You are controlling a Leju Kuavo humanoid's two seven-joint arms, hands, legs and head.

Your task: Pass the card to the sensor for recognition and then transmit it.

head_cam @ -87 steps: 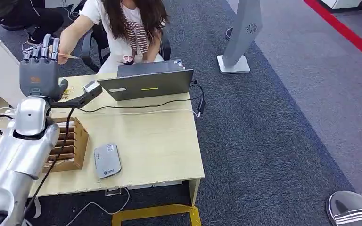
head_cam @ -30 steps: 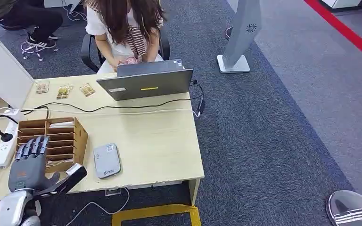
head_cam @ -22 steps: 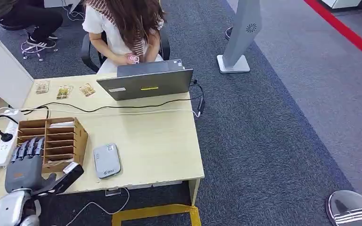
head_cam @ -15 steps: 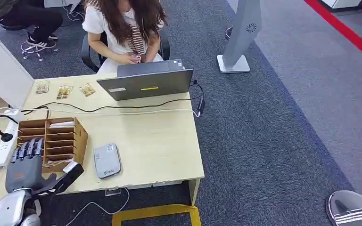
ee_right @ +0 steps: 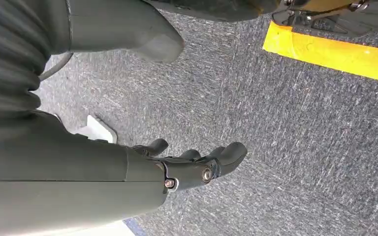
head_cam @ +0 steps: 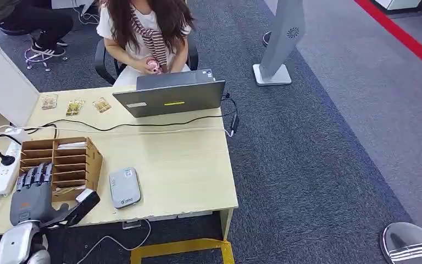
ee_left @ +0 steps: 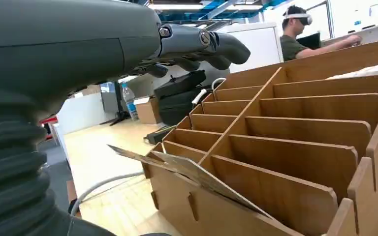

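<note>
Left hand [head_cam: 32, 193] w/ fingers spread, nothing in it, hangs by the wooden rack [head_cam: 66, 165] where a card [ee_left: 187, 169] sticks out, reader [head_cam: 125, 187] on the worktop [head_cam: 181, 165] nearby, so prob the pick-up step, next needs a clean pinch; right hand [ee_right: 192, 164] loose, holding nothing.

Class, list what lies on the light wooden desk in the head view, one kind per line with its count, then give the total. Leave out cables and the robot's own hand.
Laptop: 1
Wooden slotted organizer: 1
Grey card sensor: 1
White power strip: 1
Small snack packets: 3
Total: 7
</note>
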